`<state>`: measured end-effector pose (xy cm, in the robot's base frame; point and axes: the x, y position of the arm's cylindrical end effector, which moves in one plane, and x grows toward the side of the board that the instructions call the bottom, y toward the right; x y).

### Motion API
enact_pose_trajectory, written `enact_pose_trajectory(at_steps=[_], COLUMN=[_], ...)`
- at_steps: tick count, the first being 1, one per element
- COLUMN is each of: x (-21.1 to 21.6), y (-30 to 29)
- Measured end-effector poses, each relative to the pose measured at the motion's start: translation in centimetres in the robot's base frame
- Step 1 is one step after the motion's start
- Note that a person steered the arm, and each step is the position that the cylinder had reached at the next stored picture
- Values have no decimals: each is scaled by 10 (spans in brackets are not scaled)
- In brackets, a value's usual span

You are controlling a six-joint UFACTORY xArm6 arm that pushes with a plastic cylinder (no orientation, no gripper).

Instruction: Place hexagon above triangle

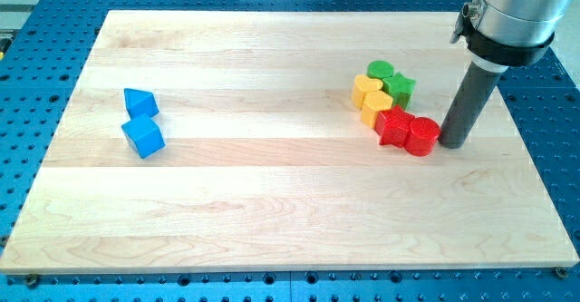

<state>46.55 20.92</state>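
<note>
Wooden board (272, 211) lies bare between blue blocks and cluster; my tip (451, 144), no claw, touches red cylinder (422, 136).

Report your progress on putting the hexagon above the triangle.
Nothing looks done yet: the blue triangle sits with the blue cube at the view's left, far from the cluster. In hand: my tip is touching or nearly touching the red cylinder at the cluster's right edge. Left: the whole push; the hexagon is the yellow block beside the red star.

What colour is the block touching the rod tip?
Red: the red cylinder block, clearest in the camera view, beside my tip.
</note>
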Motion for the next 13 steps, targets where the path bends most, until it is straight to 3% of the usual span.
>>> enact_pose_trajectory(at_steps=[4, 9, 13], x=[-7, -53, -42], y=[1, -2, -233])
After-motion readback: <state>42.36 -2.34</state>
